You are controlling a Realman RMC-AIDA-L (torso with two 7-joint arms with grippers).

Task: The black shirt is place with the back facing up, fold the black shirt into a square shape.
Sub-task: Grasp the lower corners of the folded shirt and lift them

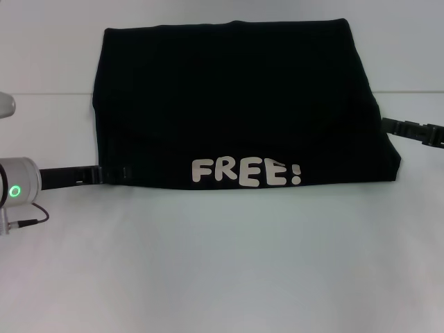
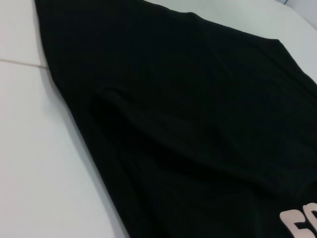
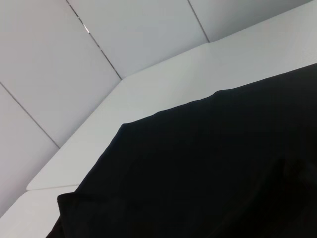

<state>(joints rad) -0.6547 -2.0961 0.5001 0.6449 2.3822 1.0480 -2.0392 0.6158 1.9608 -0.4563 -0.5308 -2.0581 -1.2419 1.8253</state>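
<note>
Head view: black shirt (image 1: 243, 104) folded on white counter (image 1: 222, 263), white "FREE!" lettering (image 1: 246, 172) along near edge. Left tool (image 1: 114, 172) at its left edge, right tool (image 1: 392, 125) at right edge; finger state of both unclear.

Your head camera looks forward and down from above, far enough back to take in the whole black shirt (image 1: 236, 111) on the white table (image 1: 222, 263), with the left gripper (image 1: 114, 172) at one side edge and the right gripper (image 1: 392, 125) at the other. Your left wrist camera sits low and close at the shirt's left edge, looking across the cloth (image 2: 188, 124). Your right wrist camera sits low at the opposite edge, facing across the cloth (image 3: 208, 173) toward the wall panels (image 3: 74, 74). All three views share the shirt and table.
</note>
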